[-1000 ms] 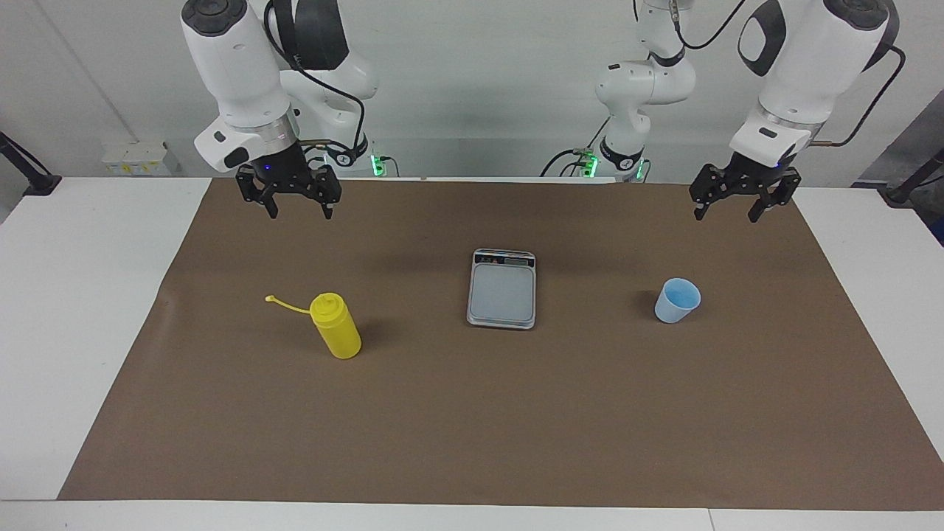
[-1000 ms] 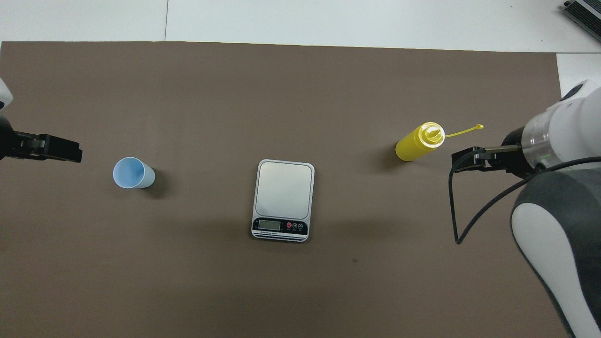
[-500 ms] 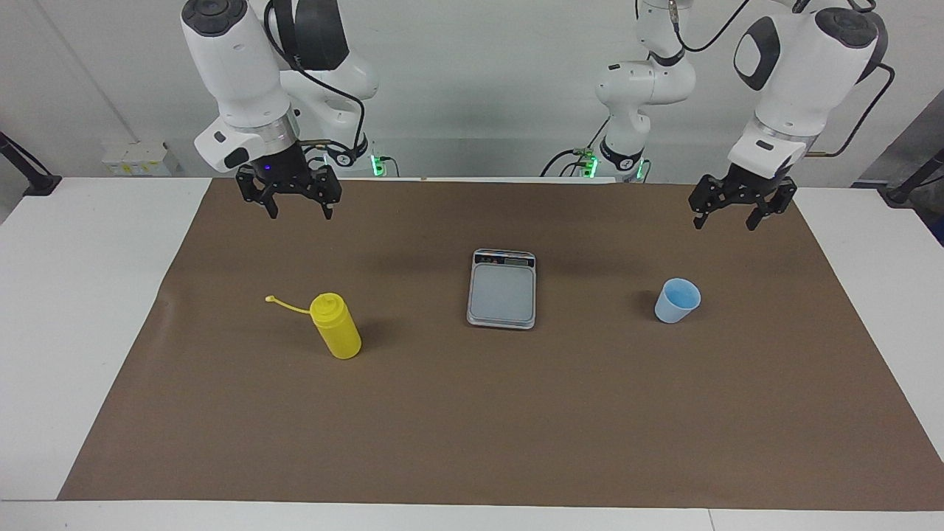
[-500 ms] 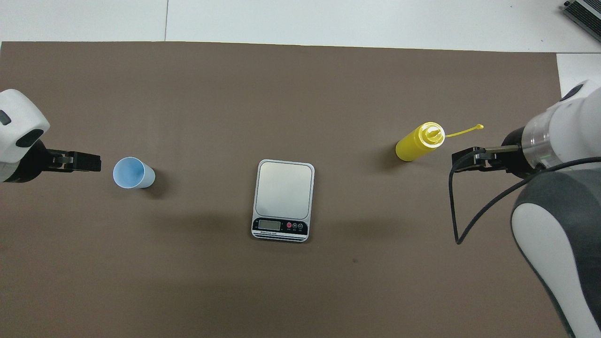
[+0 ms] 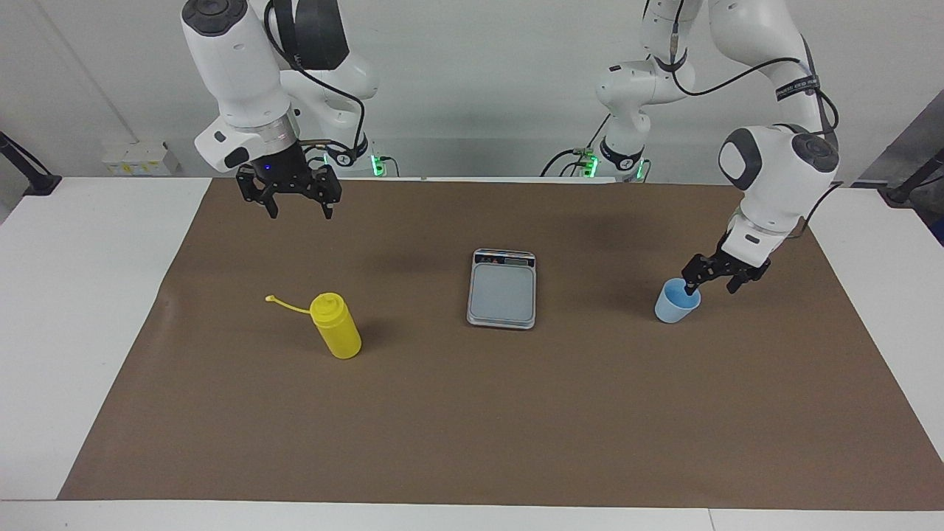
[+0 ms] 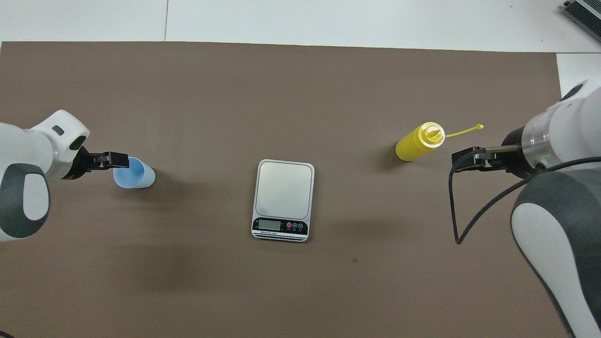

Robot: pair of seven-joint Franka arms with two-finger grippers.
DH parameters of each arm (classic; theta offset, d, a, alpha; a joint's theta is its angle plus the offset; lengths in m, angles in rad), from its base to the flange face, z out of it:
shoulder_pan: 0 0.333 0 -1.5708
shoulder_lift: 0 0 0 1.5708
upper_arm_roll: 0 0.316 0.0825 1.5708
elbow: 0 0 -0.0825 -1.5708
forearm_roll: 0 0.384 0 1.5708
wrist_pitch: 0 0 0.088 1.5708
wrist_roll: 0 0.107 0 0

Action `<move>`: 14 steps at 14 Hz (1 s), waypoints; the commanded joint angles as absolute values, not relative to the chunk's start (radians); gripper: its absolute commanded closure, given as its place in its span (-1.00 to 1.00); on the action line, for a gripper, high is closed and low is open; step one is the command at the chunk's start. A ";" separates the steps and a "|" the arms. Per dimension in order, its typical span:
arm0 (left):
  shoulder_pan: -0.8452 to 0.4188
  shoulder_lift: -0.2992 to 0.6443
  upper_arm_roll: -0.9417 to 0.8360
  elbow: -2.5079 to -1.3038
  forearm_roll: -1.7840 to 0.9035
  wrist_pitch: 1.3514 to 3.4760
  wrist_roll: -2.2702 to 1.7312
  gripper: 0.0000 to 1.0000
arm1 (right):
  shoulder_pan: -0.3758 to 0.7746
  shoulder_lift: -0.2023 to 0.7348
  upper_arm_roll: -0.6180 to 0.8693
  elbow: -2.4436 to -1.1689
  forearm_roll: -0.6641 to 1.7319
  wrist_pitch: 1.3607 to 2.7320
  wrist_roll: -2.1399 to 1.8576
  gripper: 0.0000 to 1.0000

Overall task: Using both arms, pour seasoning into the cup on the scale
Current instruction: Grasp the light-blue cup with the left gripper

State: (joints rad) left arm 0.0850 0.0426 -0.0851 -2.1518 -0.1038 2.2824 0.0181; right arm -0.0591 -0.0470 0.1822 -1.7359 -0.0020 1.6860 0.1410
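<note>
Left pincer point(image 5: 710, 282): lowered from above the mat to cup point(image 5: 675, 302) rim; open, empty.
Right pincer point(image 5: 299, 207): unmoved, raised near seasoning point(image 5: 335, 326); open, empty.

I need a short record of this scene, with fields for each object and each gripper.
cup: upright on the brown mat, at the left arm's end of the table
scale: flat mid-mat, plate bare, display edge toward the robots
bottle: yellow, upright, at the right arm's end, strap hanging to the side
left gripper: open, at the cup's rim, one finger over its mouth, not closed on it
right gripper: open, waiting raised over the mat, holding nothing
pouring: not yet begun
</note>
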 commanded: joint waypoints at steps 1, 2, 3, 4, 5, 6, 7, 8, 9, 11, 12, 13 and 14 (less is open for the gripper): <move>0.092 0.012 -0.091 -2.226 -0.130 2.350 0.009 -1.00 | -0.069 -0.071 0.186 -1.759 0.015 1.695 0.140 -1.00; 0.092 0.014 -0.089 -2.236 -0.130 2.356 0.009 -1.00 | -0.069 -0.071 0.186 -1.759 0.015 1.695 0.140 -1.00; 0.094 0.020 -0.087 -2.244 -0.130 2.377 0.009 -1.00 | -0.069 -0.071 0.186 -1.759 0.014 1.695 0.140 -1.00; 0.100 0.035 -0.089 -2.253 -0.130 2.402 0.009 -1.00 | -0.069 -0.071 0.186 -1.759 0.015 1.695 0.140 -1.00; 0.101 0.043 -0.089 -2.255 -0.130 2.411 0.008 -1.00 | -0.069 -0.071 0.186 -1.759 0.015 1.695 0.140 -1.00; 0.101 0.044 -0.089 -2.261 -0.130 2.413 0.005 -1.00 | -0.069 -0.071 0.186 -1.759 0.015 1.695 0.138 -1.00; 0.100 0.044 -0.089 -2.266 -0.130 2.416 0.003 -0.79 | -0.069 -0.071 0.186 -1.759 0.015 1.695 0.140 -1.00; 0.097 0.048 -0.089 -2.266 -0.130 2.416 -0.001 -0.04 | -0.069 -0.072 0.186 -1.759 0.015 1.695 0.140 -1.00; 0.097 0.049 -0.089 -2.266 -0.130 2.416 -0.002 0.53 | -0.069 -0.071 0.186 -1.759 0.015 1.695 0.140 -1.00; 0.091 0.049 -0.090 -2.264 -0.130 2.413 0.002 1.00 | -0.068 -0.071 0.186 -1.759 0.015 1.695 0.140 -1.00; 0.087 0.049 -0.091 -2.263 -0.130 2.410 0.002 1.00 | -0.069 -0.071 0.186 -1.759 0.014 1.695 0.138 -1.00; 0.086 0.051 -0.091 -2.260 -0.130 2.410 0.002 1.00 | -0.069 -0.071 0.186 -1.759 0.015 1.695 0.138 -1.00; 0.086 0.051 -0.091 -2.255 -0.130 2.410 0.000 1.00 | -0.068 -0.072 0.186 -1.759 0.015 1.695 0.137 -1.00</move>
State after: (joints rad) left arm 0.0911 0.0523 -0.0910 -2.2472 -0.1155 2.3859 0.0057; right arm -0.0589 -0.0471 0.1823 -1.7359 -0.0020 1.6860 0.1410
